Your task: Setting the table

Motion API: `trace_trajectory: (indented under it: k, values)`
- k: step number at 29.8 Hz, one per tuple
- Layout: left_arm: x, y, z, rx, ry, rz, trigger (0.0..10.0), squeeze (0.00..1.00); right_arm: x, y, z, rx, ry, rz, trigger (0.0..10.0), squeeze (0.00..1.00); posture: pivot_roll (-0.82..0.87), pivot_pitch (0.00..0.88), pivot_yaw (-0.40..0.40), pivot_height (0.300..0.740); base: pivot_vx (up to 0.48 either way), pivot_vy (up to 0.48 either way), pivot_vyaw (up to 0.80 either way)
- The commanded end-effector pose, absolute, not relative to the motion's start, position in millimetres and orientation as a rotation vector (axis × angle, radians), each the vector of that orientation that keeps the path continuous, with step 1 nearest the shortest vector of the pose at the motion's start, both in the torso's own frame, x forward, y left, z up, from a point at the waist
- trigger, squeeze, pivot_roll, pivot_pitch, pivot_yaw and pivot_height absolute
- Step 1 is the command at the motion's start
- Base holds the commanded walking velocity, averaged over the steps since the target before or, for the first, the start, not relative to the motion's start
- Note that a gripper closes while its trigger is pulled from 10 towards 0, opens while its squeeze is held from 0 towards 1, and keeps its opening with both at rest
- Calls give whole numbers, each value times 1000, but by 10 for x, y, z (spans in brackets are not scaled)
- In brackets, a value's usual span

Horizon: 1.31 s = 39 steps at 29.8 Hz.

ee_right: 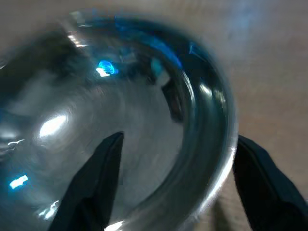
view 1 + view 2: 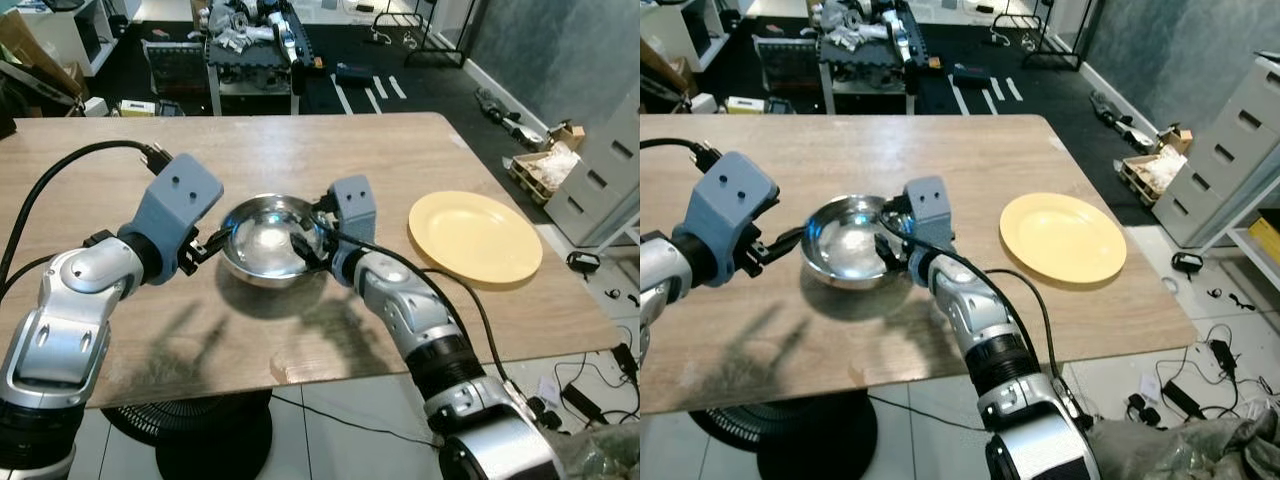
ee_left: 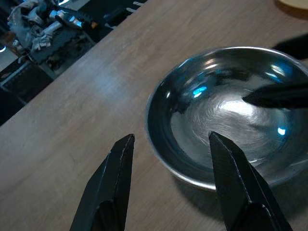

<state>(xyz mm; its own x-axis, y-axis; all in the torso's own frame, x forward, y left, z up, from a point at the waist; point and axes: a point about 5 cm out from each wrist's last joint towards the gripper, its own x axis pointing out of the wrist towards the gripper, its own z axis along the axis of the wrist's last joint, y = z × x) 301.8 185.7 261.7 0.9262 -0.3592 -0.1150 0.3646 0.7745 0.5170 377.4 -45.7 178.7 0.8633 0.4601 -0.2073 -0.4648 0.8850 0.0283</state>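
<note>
A shiny steel bowl (image 2: 268, 240) sits upright in the middle of the wooden table (image 2: 300, 150). My left gripper (image 2: 214, 243) is at the bowl's left rim and stands open; in the left wrist view the rim of the bowl (image 3: 159, 139) lies between its two fingers. My right gripper (image 2: 312, 245) is at the bowl's right rim, also open. In the right wrist view one finger reaches inside the bowl (image 1: 86, 110) and the other stays outside the wall. A yellow plate (image 2: 475, 237) lies flat to the right, apart from the bowl.
The table's front edge (image 2: 330, 375) runs well in front of the bowl, and its right edge passes just beyond the plate. A cluttered cart (image 2: 250, 45) stands behind the table. Grey drawers (image 2: 610, 160) and boxes line the right side. Cables lie on the floor.
</note>
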Motion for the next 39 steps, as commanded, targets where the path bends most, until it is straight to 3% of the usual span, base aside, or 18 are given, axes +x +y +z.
trace_trajectory:
  k: [1, 34, 35, 36, 39]
  values:
    - [2980, 1858, 2602, 561, 15, -379, 10000, 0, 3771, -465, 1643, -48, 286, 484, 0, 0, 62, 82, -18, 740, 0, 0, 0]
    - [3003, 1862, 2588, 553, 29, -350, 10000, 0, 3911, -575, 1776, 112, 243, 402, 0, 0, 60, 85, -15, 740, 0, 0, 0]
    - [3006, 1860, 2587, 552, 29, -350, 10000, 0, 3932, -581, 1818, 164, 230, 378, 8627, 0, 61, 84, -15, 740, 0, 0, 0]
    - [3011, 1855, 2585, 551, 29, -348, 10000, 0, 3957, -590, 1866, 227, 220, 346, 10000, 0, 64, 84, -15, 740, 0, 0, 0]
    - [3022, 1839, 2581, 548, 28, -347, 10000, 0, 4012, -639, 1956, 290, 185, 265, 10000, 0, 67, 84, -15, 740, 0, 0, 0]
